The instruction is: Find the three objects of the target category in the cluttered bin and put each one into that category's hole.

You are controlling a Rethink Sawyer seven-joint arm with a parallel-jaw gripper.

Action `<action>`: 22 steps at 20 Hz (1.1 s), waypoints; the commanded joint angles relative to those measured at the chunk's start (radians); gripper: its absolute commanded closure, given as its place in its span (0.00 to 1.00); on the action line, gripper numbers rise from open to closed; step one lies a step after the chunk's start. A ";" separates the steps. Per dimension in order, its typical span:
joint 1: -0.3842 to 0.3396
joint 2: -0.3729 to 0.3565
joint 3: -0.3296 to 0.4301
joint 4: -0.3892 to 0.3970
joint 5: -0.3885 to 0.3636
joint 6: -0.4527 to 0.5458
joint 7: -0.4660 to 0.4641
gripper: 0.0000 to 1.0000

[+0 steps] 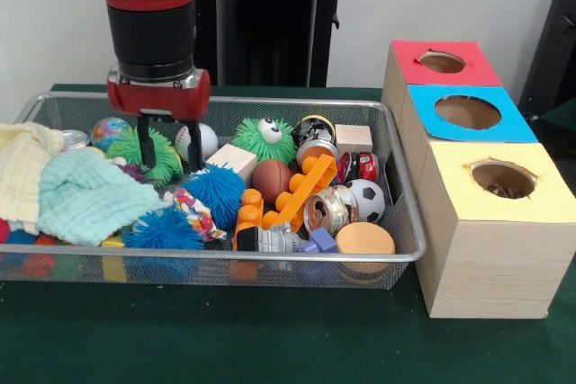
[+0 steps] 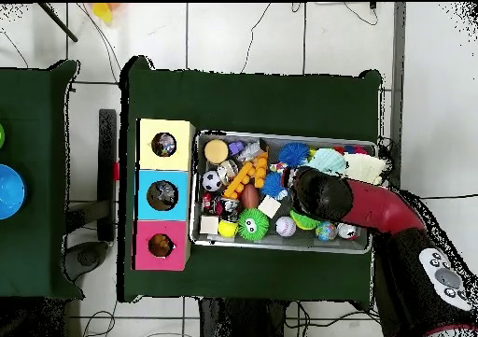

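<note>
search step, i judge; open, empty pincer [image 1: 168, 141] hangs in front of the green spiky rubber ball [image 1: 147, 152] at the wire mesh bin's [image 1: 400, 222] ten o'clock; next needs a descent to the right and toward the front.

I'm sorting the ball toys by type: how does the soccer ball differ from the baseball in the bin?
The soccer ball is white with black patches; the baseball is white with red stitching. The soccer ball lies near the yellow box, in full view; the baseball sits at the back, partly behind the gripper. Both are small and round.
</note>
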 commanded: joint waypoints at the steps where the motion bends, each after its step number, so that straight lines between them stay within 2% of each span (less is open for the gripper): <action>1: 0.033 0.114 0.038 -0.051 0.020 -0.025 0.094 0.00; 11: 0.034 0.168 0.039 -0.083 0.020 -0.064 0.096 0.00; 16: -0.012 0.244 0.057 -0.155 -0.015 -0.102 0.033 0.00; 19: -0.020 0.237 0.048 -0.172 -0.043 -0.122 0.016 0.00; 22: -0.031 0.204 0.045 -0.162 -0.042 -0.089 -0.002 0.00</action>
